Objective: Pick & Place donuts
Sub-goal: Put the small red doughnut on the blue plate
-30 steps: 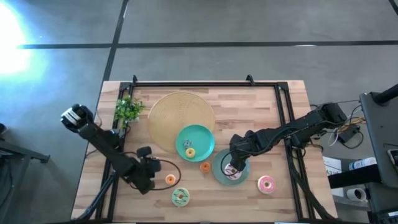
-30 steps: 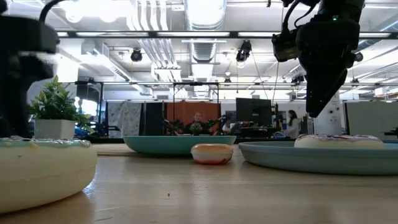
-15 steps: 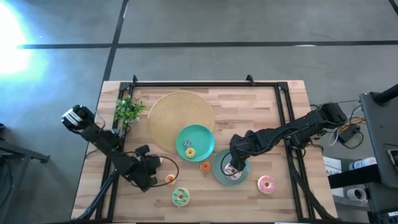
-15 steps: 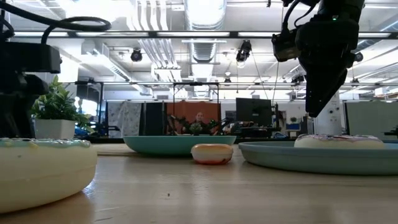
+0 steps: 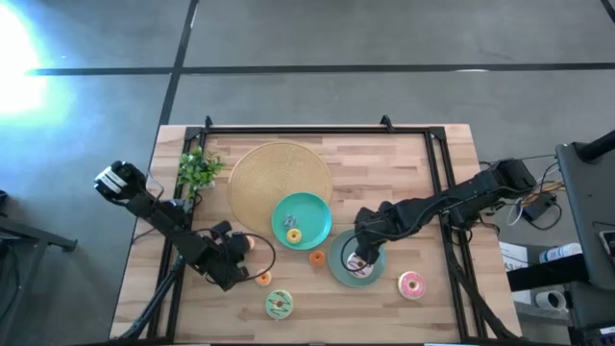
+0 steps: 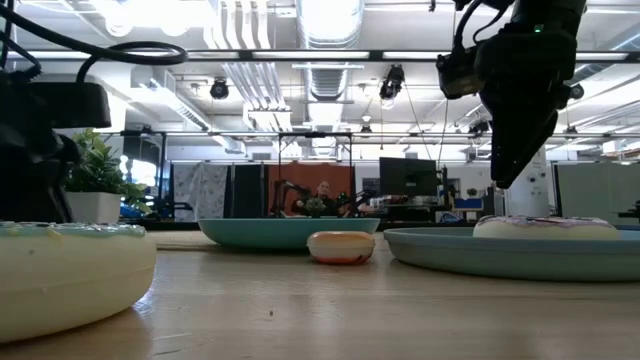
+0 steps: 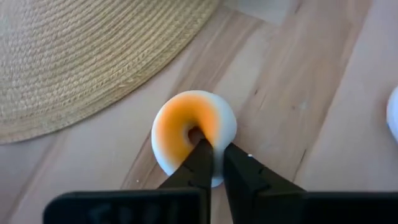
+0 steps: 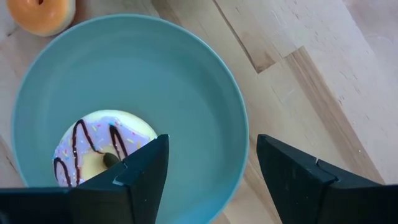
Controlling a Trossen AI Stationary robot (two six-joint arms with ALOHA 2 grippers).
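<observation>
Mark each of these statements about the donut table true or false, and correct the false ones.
1. The left hand is shut on the small orange donut. True.
2. The striped white donut lies on the woven disc. False: it lies in a teal plate, under the open right hand.
3. The pink donut lies on the bare wood, outside any plate. True.
4. The green donut sits in a teal plate. False: it lies on the table near the front edge.
5. The right hand holds a donut. False: it holds nothing.

text: none legible | labels: none | brands: none | numbers: none | signs: none
</observation>
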